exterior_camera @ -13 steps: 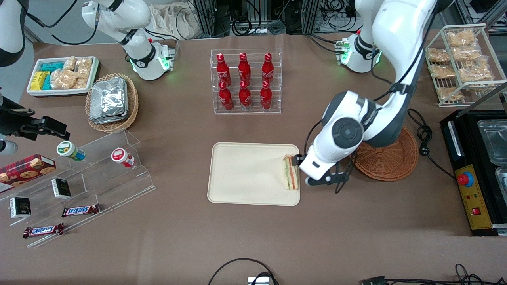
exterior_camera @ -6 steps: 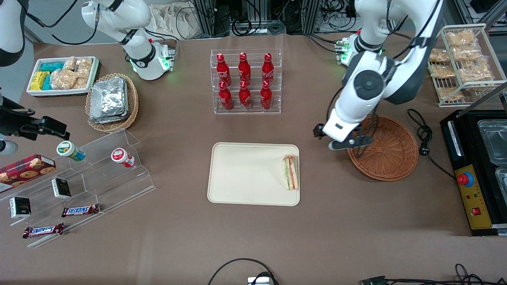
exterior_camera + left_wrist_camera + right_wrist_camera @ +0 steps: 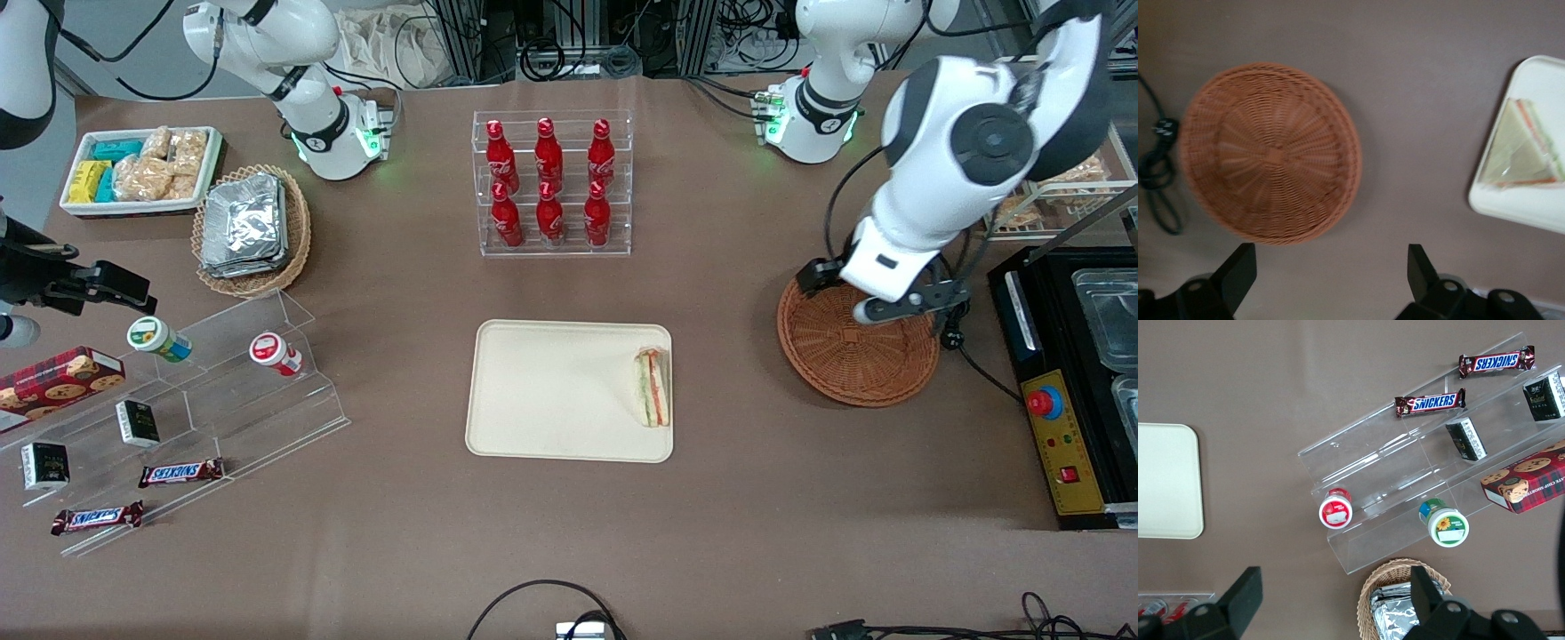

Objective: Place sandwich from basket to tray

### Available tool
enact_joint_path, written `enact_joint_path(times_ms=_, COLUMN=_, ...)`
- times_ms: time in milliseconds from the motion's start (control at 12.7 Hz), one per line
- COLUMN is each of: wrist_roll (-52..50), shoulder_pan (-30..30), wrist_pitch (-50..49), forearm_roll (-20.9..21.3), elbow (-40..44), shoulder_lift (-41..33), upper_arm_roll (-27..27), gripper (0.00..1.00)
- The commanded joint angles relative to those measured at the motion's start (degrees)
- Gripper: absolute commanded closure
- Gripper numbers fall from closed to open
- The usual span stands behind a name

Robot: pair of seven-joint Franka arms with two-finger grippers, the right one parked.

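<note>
Wrapped sandwich (image 3: 652, 387) on tray (image 3: 551, 391): light, soft, slippery; grasp gently across its flat faces. Empty gripper (image 3: 1331, 270), fingers spread, above basket (image 3: 858, 351).

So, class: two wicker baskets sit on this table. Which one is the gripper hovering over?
The reddish-brown basket, which holds nothing. The open gripper hangs over its rim. The tan basket holds foil packs.

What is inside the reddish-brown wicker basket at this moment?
Nothing: the wrist view shows the basket bare inside. The sandwich lies on the tray. The open gripper hangs above the basket, hiding part of its rim from the front.
</note>
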Motion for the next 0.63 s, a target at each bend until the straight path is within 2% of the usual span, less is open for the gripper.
enact_joint_path(times_ms=0, wrist_roll=7.5, shoulder_pan=4.7, wrist_pitch=-6.8, forearm_roll=0.5, elbow=4.0, shoulder_lift=-1.4, upper_arm_roll=-0.7, gripper=0.00)
enact_joint_path(times_ms=236, wrist_roll=13.1, shoulder_pan=8.6, wrist_pitch=-10.7, forearm_roll=0.8, elbow=8.3, shoulder_lift=-1.0, upper_arm_roll=-0.7, gripper=0.00)
enact_joint_path(times_ms=551, wrist_roll=16.4, shoulder_pan=9.2, wrist_pitch=-16.4, forearm_roll=1.0, elbow=16.5, shoulder_lift=2.9, upper_arm_roll=-0.7, gripper=0.00)
